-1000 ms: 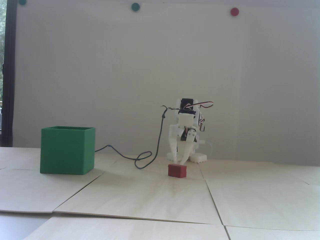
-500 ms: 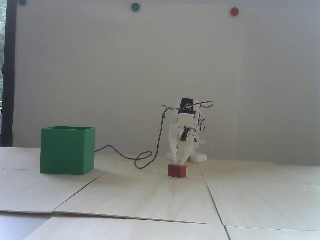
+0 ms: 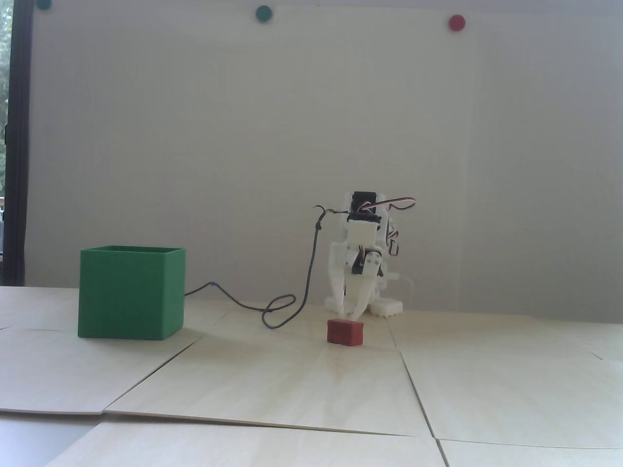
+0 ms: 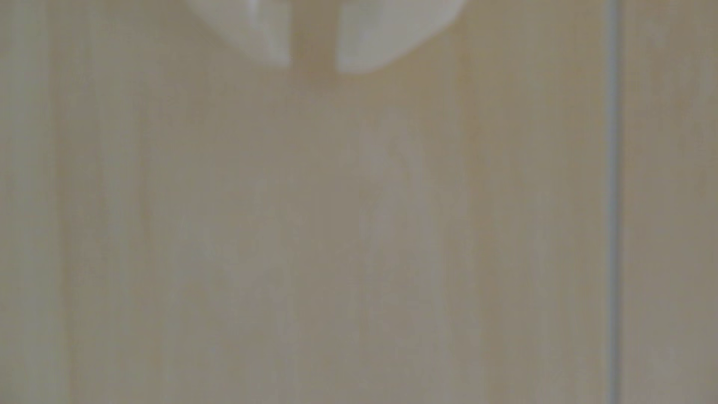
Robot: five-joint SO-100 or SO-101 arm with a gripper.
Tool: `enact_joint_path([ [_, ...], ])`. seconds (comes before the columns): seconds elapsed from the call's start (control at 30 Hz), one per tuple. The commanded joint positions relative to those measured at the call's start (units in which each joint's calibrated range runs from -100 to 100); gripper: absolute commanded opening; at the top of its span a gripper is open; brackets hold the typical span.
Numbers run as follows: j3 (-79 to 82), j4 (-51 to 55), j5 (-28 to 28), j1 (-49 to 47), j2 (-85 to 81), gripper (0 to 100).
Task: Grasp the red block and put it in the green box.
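The red block (image 3: 345,333) lies on the pale wooden table, in the middle of the fixed view. Directly behind it the white arm sits folded low, its gripper (image 3: 351,314) pointing down with the tips just above the table and beyond the block's back edge. The green box (image 3: 131,292) stands upright to the left, open side up, well apart from the block. In the wrist view the gripper (image 4: 314,66) shows as two blurred white fingertips at the top edge, with a narrow gap and only bare wood between them. Neither block nor box appears in the wrist view.
A dark cable (image 3: 280,309) loops on the table between the box and the arm. Board seams (image 3: 413,384) cross the tabletop, and one seam (image 4: 613,194) runs down the right of the wrist view. Round magnets (image 3: 456,22) sit high on the white wall.
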Motion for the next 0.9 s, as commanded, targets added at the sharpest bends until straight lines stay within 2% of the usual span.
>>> enact_joint_path([
  [0.0, 1.0, 1.6, 0.3, 0.4, -0.9, 2],
  [0.87, 1.0, 1.9, 0.3, 0.1, -0.2, 2],
])
